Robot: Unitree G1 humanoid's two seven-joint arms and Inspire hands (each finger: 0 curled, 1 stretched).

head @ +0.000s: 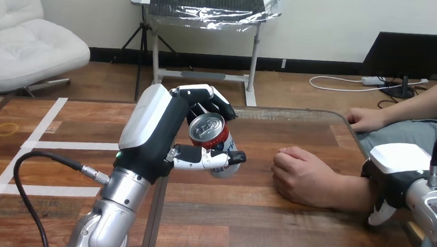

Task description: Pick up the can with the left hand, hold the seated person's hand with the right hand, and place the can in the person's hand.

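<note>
Left hand point(158, 135) holding the can point(210, 136).
I see its fingers and thumb curled round the tilted can, left of the person's hand point(298, 175), which rests fisted on the table point(256, 222). My right hand point(397, 171) sits at that forearm; whether it grips, I cannot tell.

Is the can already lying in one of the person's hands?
No, the left hand is curled round the can, which is apart from the person's nearer hand resting on the table.
</note>
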